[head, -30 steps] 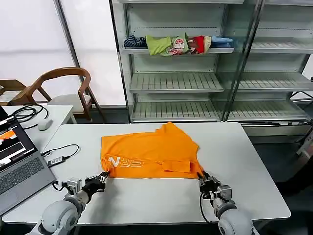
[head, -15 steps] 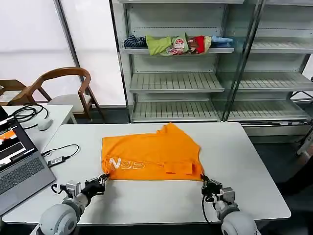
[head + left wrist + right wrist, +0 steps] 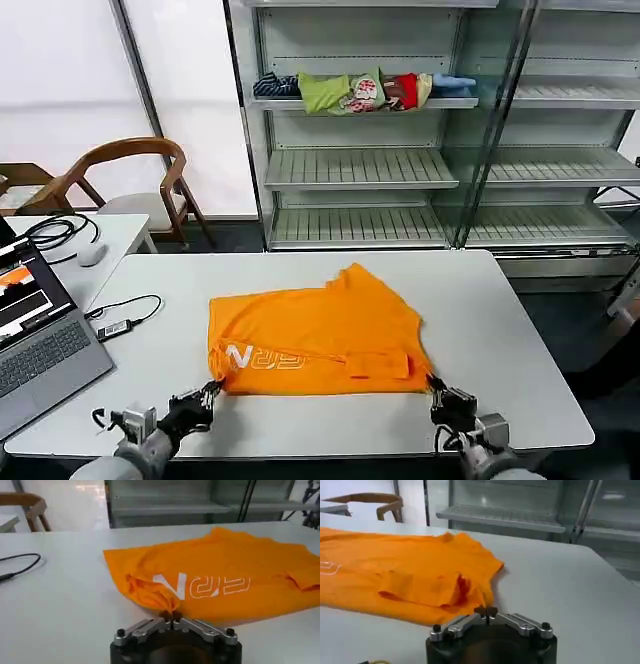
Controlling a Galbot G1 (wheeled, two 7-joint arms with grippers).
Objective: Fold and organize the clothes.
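A bright orange short-sleeved cotton T-shirt [image 3: 315,328] with white printed lettering lies folded across the middle of the white rectangular desk [image 3: 510,330], its long edge running along the desk's near side. The lettering faces up on the part of the shirt toward the robot's left, and a small flap of cloth, a sleeve by the look of it, lies folded over the front toward the right.

The left claw [image 3: 209,394] sits low at the T-shirt's near left corner, clenched on a bunched pinch of the orange fabric; the left wrist view shows its two fingertips [image 3: 170,615] pressed together with the cloth gathered between them. The right claw [image 3: 437,392] is at the T-shirt's near right corner, likewise clenched on the hem, with the fabric pulled into a small crease right at its tips [image 3: 486,611].

Left of the T-shirt on the desk lie a thin black cable with a small adapter [image 3: 125,322] and an open grey laptop [image 3: 35,340]. Behind the desk stands a metal shelving unit [image 3: 400,130] holding a row of green, red and blue garments [image 3: 365,91], and a wooden chair [image 3: 130,185] stands beyond the desk's left end.
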